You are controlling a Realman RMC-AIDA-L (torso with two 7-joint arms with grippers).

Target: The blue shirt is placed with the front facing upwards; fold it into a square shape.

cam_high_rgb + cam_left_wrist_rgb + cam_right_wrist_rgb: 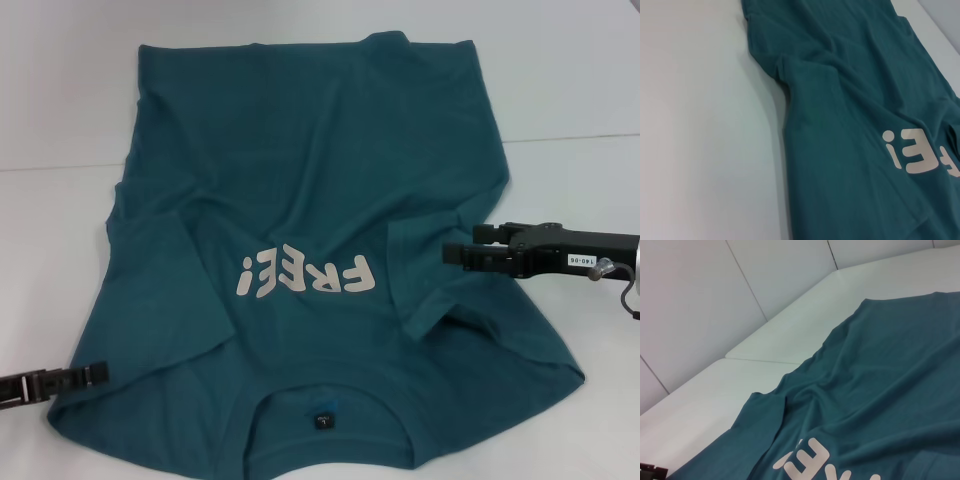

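Observation:
The blue shirt (300, 180) lies front up on the white table, collar nearest me, with both sleeves lying inward over the body. Its off-white "FREE!" lettering (305, 275) reads upside down, and a small dark neck label (322, 418) shows inside the collar. My left gripper (95, 375) sits low at the near left, its tip at the shirt's shoulder edge. My right gripper (460, 250) hovers over the shirt's right side beside the folded sleeve, open and holding nothing. Both wrist views show the shirt (850, 100) (880, 390) and part of the lettering (920, 152) (810, 460).
The white table (560, 80) extends bare to the left, right and far side of the shirt. A seam line crosses the table surface (570, 138) on the right. Light wall panels (715, 300) stand beyond the table's far edge.

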